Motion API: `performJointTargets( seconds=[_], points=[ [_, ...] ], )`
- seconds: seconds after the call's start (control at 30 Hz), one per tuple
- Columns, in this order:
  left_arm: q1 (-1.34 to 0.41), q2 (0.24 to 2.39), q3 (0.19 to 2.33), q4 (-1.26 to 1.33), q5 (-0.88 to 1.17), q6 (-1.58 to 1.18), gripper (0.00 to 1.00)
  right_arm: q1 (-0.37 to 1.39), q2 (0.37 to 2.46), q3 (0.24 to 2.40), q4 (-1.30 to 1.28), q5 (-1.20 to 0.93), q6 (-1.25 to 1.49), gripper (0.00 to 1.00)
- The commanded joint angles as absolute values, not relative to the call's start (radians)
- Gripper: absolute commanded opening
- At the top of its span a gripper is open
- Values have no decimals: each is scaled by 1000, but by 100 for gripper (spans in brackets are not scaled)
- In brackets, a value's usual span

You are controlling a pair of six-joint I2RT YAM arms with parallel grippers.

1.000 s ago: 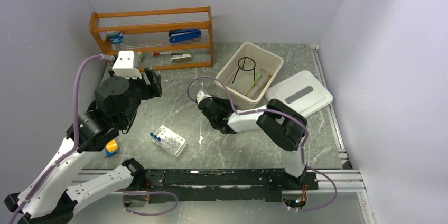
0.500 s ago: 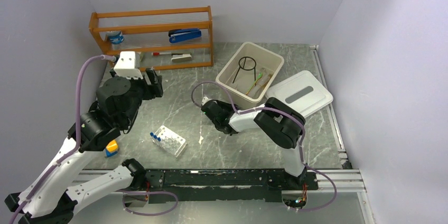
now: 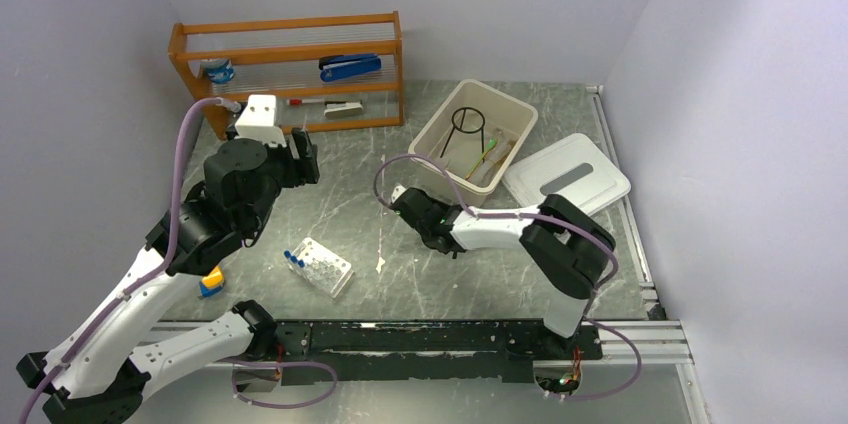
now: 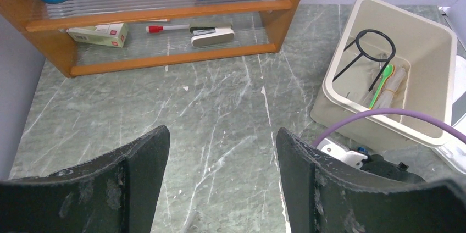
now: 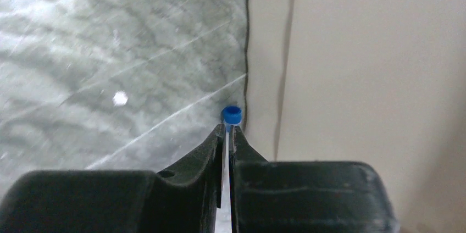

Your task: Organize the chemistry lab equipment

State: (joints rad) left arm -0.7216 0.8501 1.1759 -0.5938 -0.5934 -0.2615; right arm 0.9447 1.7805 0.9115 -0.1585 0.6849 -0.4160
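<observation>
My right gripper (image 5: 228, 129) is nearly shut but empty, with a blue-capped vial (image 5: 231, 115) just past the fingertips, close to the outer wall of the beige bin (image 5: 357, 68). In the top view the right gripper (image 3: 408, 202) sits low, just left of the bin (image 3: 428, 132). The bin holds the black wire tripod (image 3: 465, 124) and a green-handled item (image 3: 487, 151). A white holed rack (image 3: 322, 266) with blue-capped vials stands at front left. My left gripper (image 4: 222, 150) is open and empty, held above the table in front of the shelf.
A wooden shelf (image 3: 290, 74) at the back left holds a blue stapler (image 3: 350, 66) and stationery. The bin's white lid (image 3: 565, 179) lies right of the bin. A yellow-and-blue block (image 3: 210, 282) sits by the left arm. A small white scrap (image 3: 380, 264) lies right of the rack.
My right gripper has moved to the right and toward the front, still nearly shut. My left arm has shifted a little to the right.
</observation>
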Motion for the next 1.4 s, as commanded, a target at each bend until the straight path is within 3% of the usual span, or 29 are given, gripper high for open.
performJointTargets(
  seconds=[0.0, 0.23, 0.3, 0.4, 0.6, 0.87, 0.97, 1.1, 1.27, 1.37],
  points=[
    [-722, 845, 1179, -560, -576, -251, 75, 948, 1712, 922, -318, 557, -360, 12],
    [-723, 857, 1185, -547, -557, -240, 75, 948, 1516, 902, -354, 498, -265, 25],
    [-722, 860, 1184, -535, -550, -232, 75, 948, 1427, 894, -352, 457, -211, 32],
    [-722, 862, 1175, -514, -538, -224, 75, 947, 1301, 876, -342, 448, -98, 51],
    [-722, 865, 1154, -483, -529, -210, 75, 884, 1188, 913, -431, 458, 209, 64],
    [-722, 865, 1134, -470, -505, -209, 75, 733, 1205, 912, -644, 462, 545, 70],
    [-722, 864, 1128, -467, -501, -211, 75, 696, 1190, 851, -605, 444, 602, 77],
    [-723, 867, 1122, -458, -492, -217, 75, 649, 1192, 748, -429, 399, 563, 79],
    [-722, 878, 1116, -460, -489, -221, 75, 576, 1191, 622, -198, 347, 510, 75],
    [-723, 884, 1118, -463, -493, -223, 75, 551, 1194, 558, -78, 314, 480, 64]
  ],
)
